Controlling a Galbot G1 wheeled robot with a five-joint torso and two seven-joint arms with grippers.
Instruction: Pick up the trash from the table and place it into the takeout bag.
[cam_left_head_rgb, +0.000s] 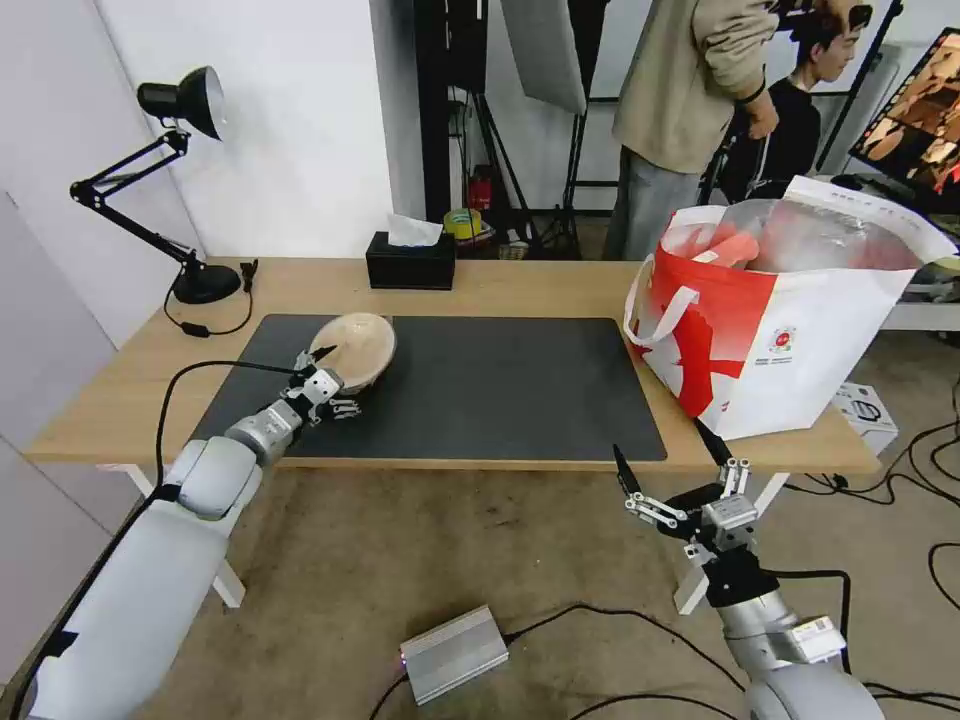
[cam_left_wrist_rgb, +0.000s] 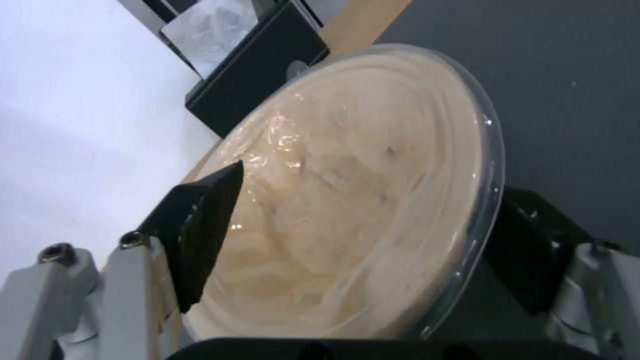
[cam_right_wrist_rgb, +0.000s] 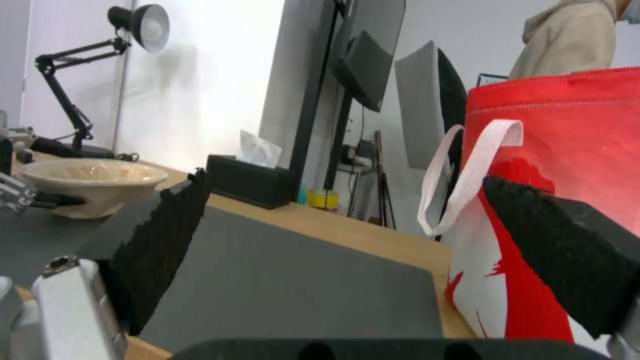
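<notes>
The head view looks forward and down from above the near edge of the long light-wood table (cam_left_head_rgb: 520, 290), taking in its whole top. The left wrist view sits very close over the beige pulp bowl (cam_left_wrist_rgb: 353, 200), facing across it toward the black tissue box (cam_left_wrist_rgb: 260, 75). The right wrist view looks low along the table (cam_right_wrist_rgb: 347, 227) from its near edge; it shares bowl (cam_right_wrist_rgb: 93, 182) and tissue box (cam_right_wrist_rgb: 250, 182) with both others.

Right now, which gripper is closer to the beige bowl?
Left. The left gripper is at the bowl, one finger over its rim. The right gripper hangs open just off the near table edge, above the table's height, near the bag.
</notes>
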